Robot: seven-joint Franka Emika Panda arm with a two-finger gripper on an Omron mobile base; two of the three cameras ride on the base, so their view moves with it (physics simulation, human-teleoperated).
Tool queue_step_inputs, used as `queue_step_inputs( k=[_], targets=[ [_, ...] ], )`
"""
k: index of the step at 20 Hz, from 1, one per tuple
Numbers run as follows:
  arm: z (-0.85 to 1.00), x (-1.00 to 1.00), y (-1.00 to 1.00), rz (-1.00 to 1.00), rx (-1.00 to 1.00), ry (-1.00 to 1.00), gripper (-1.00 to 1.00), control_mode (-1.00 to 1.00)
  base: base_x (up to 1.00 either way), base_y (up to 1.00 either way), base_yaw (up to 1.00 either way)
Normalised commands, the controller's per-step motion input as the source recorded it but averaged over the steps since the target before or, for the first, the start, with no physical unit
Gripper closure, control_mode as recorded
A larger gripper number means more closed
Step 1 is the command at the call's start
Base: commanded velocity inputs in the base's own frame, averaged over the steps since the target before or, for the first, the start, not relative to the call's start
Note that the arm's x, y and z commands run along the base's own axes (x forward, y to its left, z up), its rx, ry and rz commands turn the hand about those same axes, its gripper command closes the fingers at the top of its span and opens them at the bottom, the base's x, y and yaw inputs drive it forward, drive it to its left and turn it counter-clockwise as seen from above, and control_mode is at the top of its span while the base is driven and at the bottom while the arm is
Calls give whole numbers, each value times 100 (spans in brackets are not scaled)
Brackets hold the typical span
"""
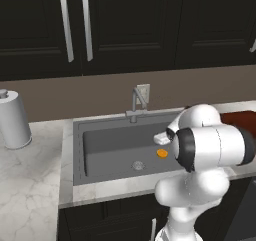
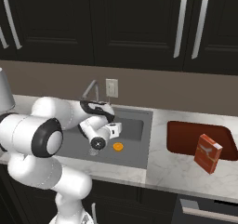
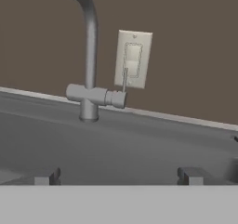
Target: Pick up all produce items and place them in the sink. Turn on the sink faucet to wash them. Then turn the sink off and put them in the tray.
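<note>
A small orange produce item (image 1: 162, 153) (image 2: 118, 147) lies on the floor of the dark grey sink (image 1: 70, 155) (image 2: 148, 135), right of the round drain (image 1: 138, 165). My gripper (image 3: 118, 177) (image 2: 113, 129) hovers over the basin just above and behind the orange piece. It is open and empty, with its fingertips (image 3: 46, 176) wide apart. It faces the sink faucet (image 3: 89, 56) (image 1: 136, 102) (image 2: 90, 90) at the back rim, and no water is visible. The dark red tray (image 2: 186, 135) (image 1: 240, 119) rests on the counter right of the sink.
A red box (image 2: 208, 153) stands tilted on the counter at the tray's front edge. A white wall outlet (image 3: 132, 59) sits behind the faucet. A white cylinder (image 1: 14, 120) stands on the marble counter far left. Dark cabinets with long handles hang above.
</note>
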Motion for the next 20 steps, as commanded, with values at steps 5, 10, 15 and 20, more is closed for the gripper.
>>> queue_step_inputs(
  k=[5,10,15,20],
  targets=[
    [80,0,0,0,-5,2,-100,-100,0,0,0],
    [73,-1,-2,0,-1,5,-100,-100,0,0,0],
    [50,-2,-21,0,0,9,-100,-100,0,0,0],
    [8,2,-15,0,7,5,-100,-100,0,0,0]
  ],
)
